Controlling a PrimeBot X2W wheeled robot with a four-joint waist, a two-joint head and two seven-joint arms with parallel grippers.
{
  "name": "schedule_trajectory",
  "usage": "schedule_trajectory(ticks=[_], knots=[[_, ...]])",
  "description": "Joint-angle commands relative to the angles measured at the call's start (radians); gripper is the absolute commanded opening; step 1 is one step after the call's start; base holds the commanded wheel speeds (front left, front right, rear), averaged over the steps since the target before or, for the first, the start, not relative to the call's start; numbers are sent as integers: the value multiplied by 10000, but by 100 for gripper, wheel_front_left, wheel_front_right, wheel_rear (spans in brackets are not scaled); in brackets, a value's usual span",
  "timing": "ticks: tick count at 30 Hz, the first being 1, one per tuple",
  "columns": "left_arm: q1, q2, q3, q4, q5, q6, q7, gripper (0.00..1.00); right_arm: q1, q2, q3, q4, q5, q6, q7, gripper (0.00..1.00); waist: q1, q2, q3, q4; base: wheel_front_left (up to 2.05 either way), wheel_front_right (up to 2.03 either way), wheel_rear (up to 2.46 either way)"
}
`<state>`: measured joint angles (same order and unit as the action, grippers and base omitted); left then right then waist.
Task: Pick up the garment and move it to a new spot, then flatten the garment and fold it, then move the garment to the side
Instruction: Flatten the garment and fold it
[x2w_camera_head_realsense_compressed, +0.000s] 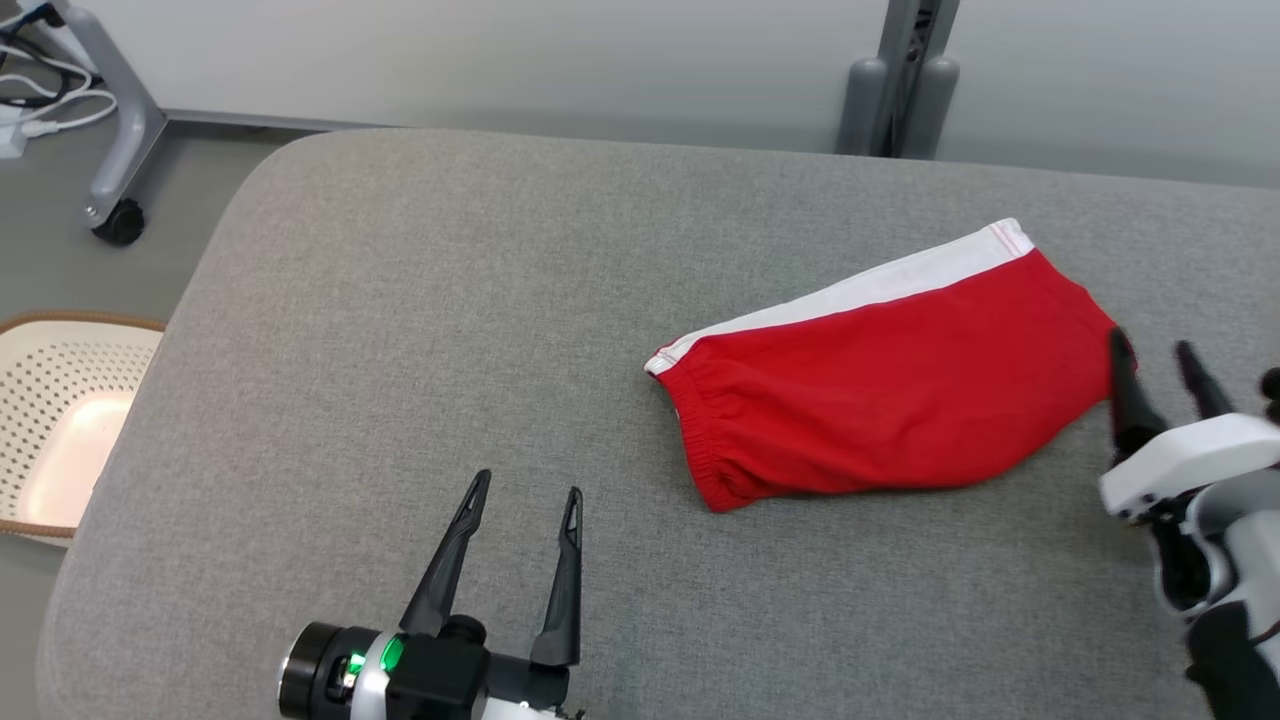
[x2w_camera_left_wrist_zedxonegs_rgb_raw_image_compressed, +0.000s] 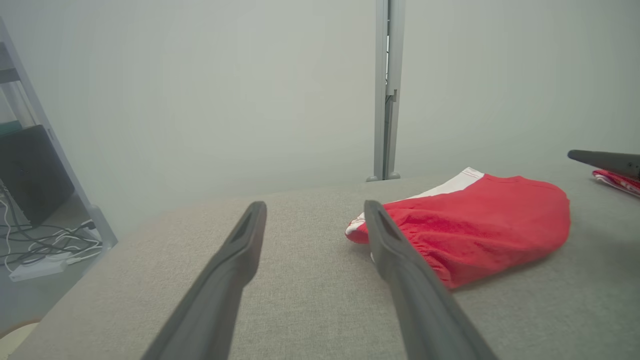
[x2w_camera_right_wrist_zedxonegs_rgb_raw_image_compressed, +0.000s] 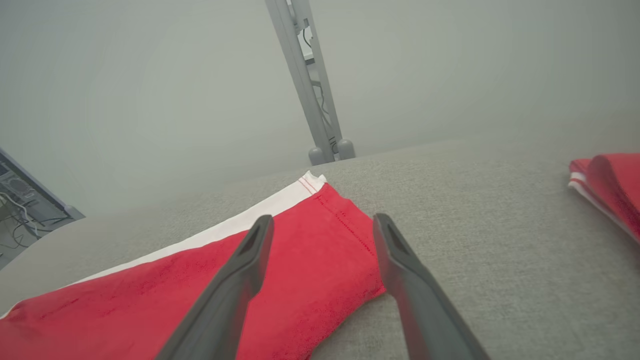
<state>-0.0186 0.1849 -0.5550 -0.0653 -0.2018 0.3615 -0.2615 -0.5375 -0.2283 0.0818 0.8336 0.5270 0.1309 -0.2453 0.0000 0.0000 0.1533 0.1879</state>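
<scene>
The garment is a pair of red shorts with a white side stripe, lying folded and flat on the grey padded surface, right of centre. My left gripper hovers open near the front edge, well to the left of the garment's elastic waistband. My right gripper stands open at the garment's right end, its left finger just over the red edge. In the left wrist view the garment lies ahead to the right of my open left gripper. In the right wrist view my open right gripper straddles the garment's hemmed end.
A second folded red cloth lies further right on the surface. Off the left edge a white perforated basket stands on the floor. A wheeled stand leg and cables are at the back left, and a grey post rises behind.
</scene>
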Motion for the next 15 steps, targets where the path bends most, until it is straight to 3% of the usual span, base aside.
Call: schedule_trajectory(ticks=[1, 7, 15], knots=[[-195, 0, 21, 2, 111, -73, -40, 100, -213, -191, -194, 318, -97, -3, 39, 100, 0, 0, 138, 121, 0, 0, 0], [-433, -165, -48, 127, 291, -390, -41, 100, -1291, -594, -924, 2264, -567, -3, 263, 100, 0, 0, 592, 496, 0, 0, 0], [-689, -337, -20, 263, 489, -655, -41, 100, -2125, -644, -837, 3621, -972, -3, 314, 100, 0, 0, 1101, 805, 0, 0, 0]])
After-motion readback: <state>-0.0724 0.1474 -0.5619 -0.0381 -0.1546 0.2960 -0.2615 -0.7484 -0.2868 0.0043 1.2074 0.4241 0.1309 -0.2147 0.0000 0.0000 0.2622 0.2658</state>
